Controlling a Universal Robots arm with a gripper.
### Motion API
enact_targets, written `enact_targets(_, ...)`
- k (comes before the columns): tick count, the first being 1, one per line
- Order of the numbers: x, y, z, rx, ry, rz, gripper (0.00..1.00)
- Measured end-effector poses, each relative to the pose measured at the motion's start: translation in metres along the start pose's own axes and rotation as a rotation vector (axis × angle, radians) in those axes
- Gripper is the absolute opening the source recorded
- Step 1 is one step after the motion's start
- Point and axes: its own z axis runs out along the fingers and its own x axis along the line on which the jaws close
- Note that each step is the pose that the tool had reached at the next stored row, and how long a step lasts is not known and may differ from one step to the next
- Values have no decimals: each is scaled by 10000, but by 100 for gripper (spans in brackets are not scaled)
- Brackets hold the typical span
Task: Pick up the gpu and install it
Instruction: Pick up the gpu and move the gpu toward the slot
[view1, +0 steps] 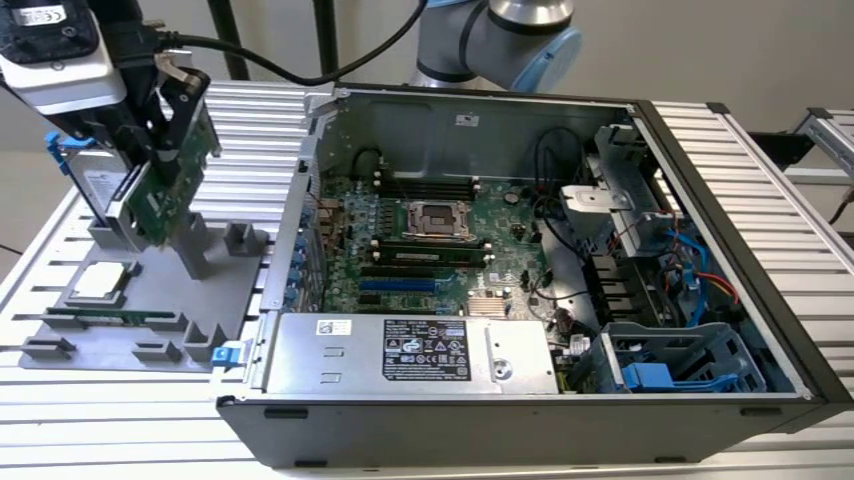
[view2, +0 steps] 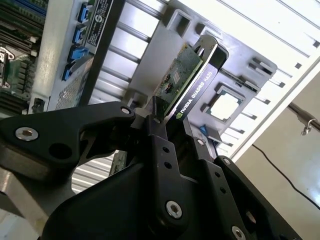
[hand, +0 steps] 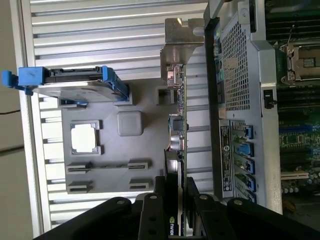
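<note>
The gpu (view1: 166, 185) stands upright over the back of the grey parts tray (view1: 147, 300), at the exterior view's left, green board facing the open computer case (view1: 534, 250). My gripper (view1: 168, 125) is shut on its upper edge. In the second wrist view the black fingers (view2: 159, 137) clamp the gpu (view2: 186, 82), whose black shroud faces the camera. The first wrist view shows the gpu (hand: 176, 125) edge-on with its silver bracket (hand: 179, 40) at the far end, and my gripper (hand: 175, 200) closed around it. Its lower edge sits close to the tray's posts; I cannot tell whether they touch.
A silver hard drive with blue rails (view1: 91, 185) stands in the tray just beside the gpu. A processor chip (view1: 104, 282) and a thin memory stick (view1: 107, 318) lie on the tray. The case holds the motherboard (view1: 420, 240) and a power supply (view1: 414, 355). The arm's base (view1: 501, 40) is behind the case.
</note>
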Motion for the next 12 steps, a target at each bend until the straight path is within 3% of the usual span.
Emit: enact_targets(12,-1,4,-113,-1,0,0,0)
